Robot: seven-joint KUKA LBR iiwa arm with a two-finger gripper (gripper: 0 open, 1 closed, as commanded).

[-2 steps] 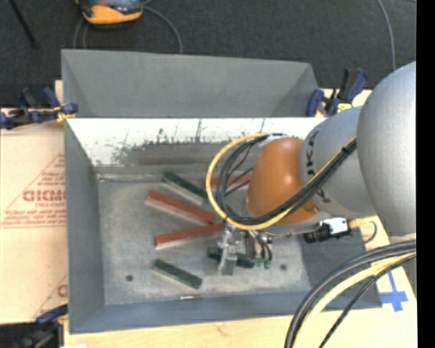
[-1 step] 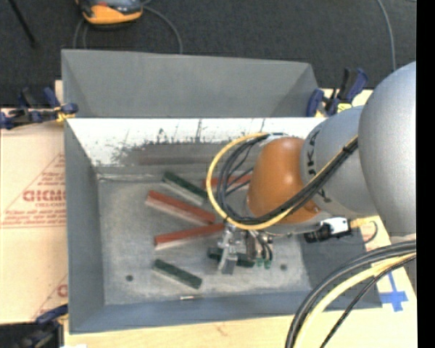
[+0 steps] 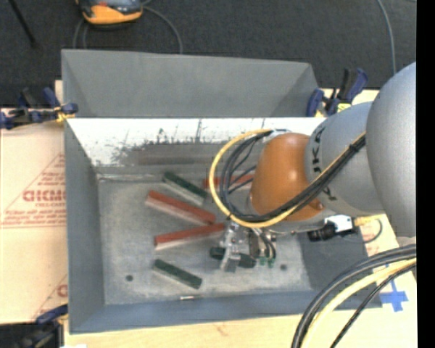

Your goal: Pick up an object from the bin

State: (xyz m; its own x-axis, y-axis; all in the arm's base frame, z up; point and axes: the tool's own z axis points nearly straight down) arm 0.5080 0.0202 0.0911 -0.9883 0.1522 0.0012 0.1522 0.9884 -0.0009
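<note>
Gripper (image 3: 239,256) low over scuffed grey bin (image 3: 123,223) floor, grip unclear, dark carpet (image 3: 225,20) around

Grey bin (image 3: 83,223) (dark-speckled back wall), three red-brown bars (image 3: 178,204) with pale edges, dark green bars (image 3: 177,274)

You have a grey metal bin (image 3: 123,223) with six flat bars lying on its floor. One reddish bar (image 3: 180,205) slants down to the right, and another reddish bar (image 3: 187,236) lies just below it (their right ends come close). The back green bar (image 3: 185,185) lies towards the rear wall, and the front green bar (image 3: 177,273) lies near the front wall.
</note>
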